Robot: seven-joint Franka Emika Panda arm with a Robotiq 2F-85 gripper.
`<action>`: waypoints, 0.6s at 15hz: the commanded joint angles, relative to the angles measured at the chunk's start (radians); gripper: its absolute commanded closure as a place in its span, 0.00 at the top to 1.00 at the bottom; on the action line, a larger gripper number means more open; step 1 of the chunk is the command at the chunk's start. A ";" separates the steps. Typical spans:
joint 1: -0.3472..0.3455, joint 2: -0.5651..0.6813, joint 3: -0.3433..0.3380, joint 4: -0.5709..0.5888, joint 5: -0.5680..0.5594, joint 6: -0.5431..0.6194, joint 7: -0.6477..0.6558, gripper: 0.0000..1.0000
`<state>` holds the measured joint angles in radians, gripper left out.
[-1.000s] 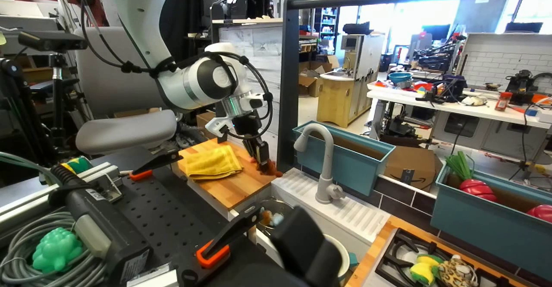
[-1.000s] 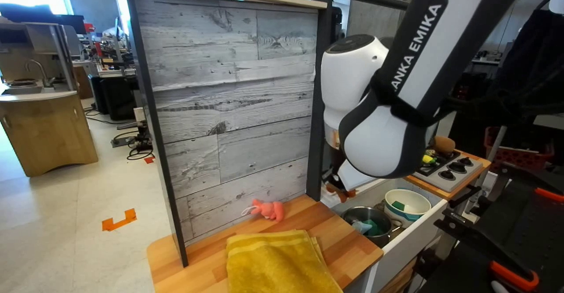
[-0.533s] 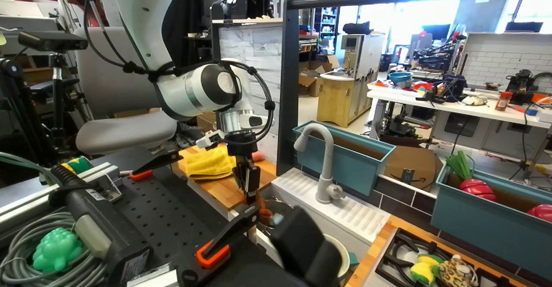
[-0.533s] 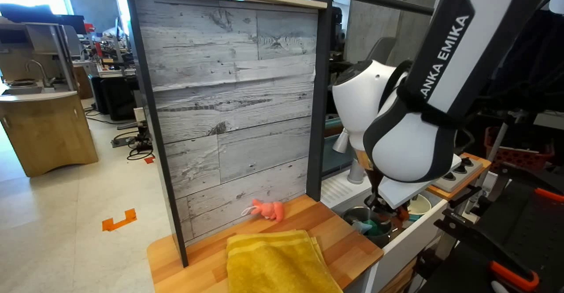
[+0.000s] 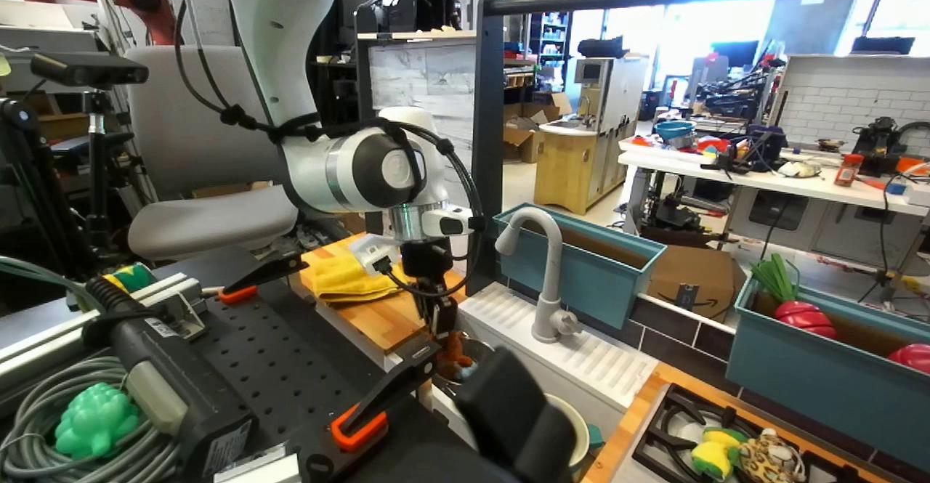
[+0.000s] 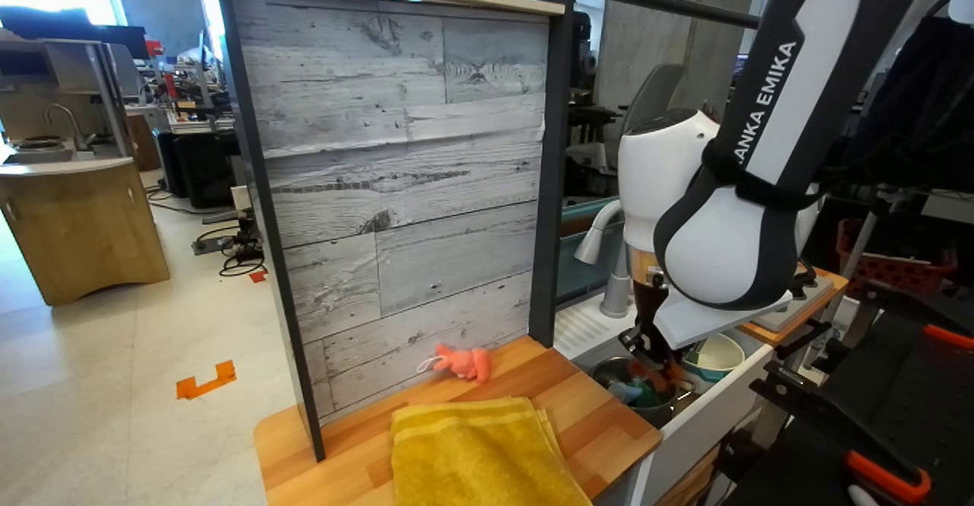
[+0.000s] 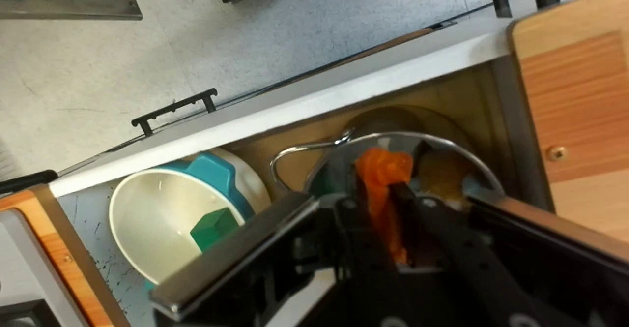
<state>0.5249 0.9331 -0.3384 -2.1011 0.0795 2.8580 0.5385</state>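
Observation:
My gripper (image 7: 379, 185) is shut on an orange-brown soft toy (image 7: 384, 167), which sticks out past the fingertips. In the wrist view the toy is above a metal pot with a wire handle (image 7: 442, 142). In both exterior views the gripper (image 5: 442, 327) (image 6: 647, 342) points down at the pot (image 5: 485, 346) (image 6: 656, 416). The toy (image 5: 454, 358) (image 6: 663, 377) hangs at or just above the pot's opening; I cannot tell whether it touches what is inside. The pot holds bluish and green things, partly hidden by the toy and fingers.
A cream bowl (image 7: 147, 219) with a green block stands beside the pot in the sink. A yellow towel (image 5: 356, 276) (image 6: 479, 453) and a pink toy (image 6: 463, 363) lie on the wooden counter. A faucet (image 5: 548, 279), dark post (image 5: 487, 149) and black clamp (image 5: 399, 388) stand close by.
The gripper has moved, toy in hand, from above the counter's edge by the post to over the pot in the sink. The towel and pink toy have not moved.

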 commanded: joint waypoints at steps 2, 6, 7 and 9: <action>-0.063 -0.053 -0.002 -0.013 -0.029 -0.021 -0.063 0.40; -0.053 -0.021 -0.001 -0.001 -0.018 0.003 -0.035 0.67; -0.062 -0.028 0.013 -0.005 -0.016 0.019 -0.045 0.70; -0.063 -0.073 0.033 -0.043 -0.037 0.008 -0.091 0.79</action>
<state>0.4787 0.9132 -0.3369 -2.1055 0.0737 2.8656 0.4877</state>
